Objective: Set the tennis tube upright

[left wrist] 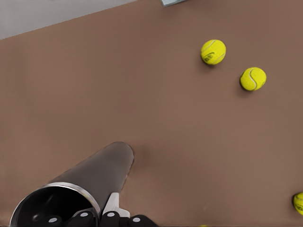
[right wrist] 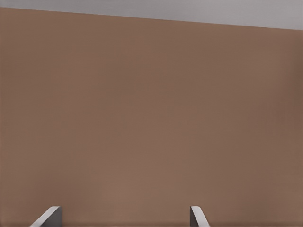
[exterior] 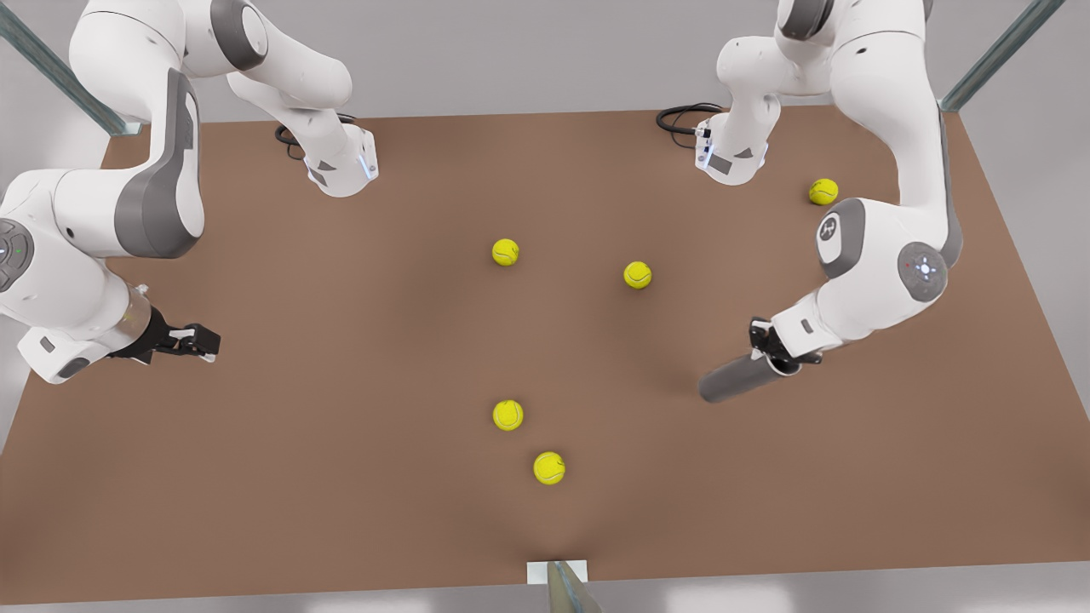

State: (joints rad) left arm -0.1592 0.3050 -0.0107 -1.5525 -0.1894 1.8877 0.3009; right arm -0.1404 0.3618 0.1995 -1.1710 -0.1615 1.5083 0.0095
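A: Tennis tube (exterior: 739,378): dark-grey cylinder held at its silvery-rimmed open end by the left gripper (exterior: 771,358), on the front view's right. Its body slants down toward the brown table (exterior: 358,477); whether the far closed end touches the surface cannot be told.

B: And from the left wrist view?

A: Tennis tube (left wrist: 85,184) runs away from the camera, open mouth nearest, one pale finger (left wrist: 112,204) pressed against its side. Fingers are clamped on the tube.

B: Right gripper (exterior: 194,340)?

A: On the front view's left, above bare table, well apart from the tube. That arm waits. The right wrist view shows its two fingertips (right wrist: 47,216) spread apart, nothing between them.

B: Other objects?

A: Five tennis balls (exterior: 505,252) lie scattered on the table; two (left wrist: 213,51) appear beyond the tube in the left wrist view.
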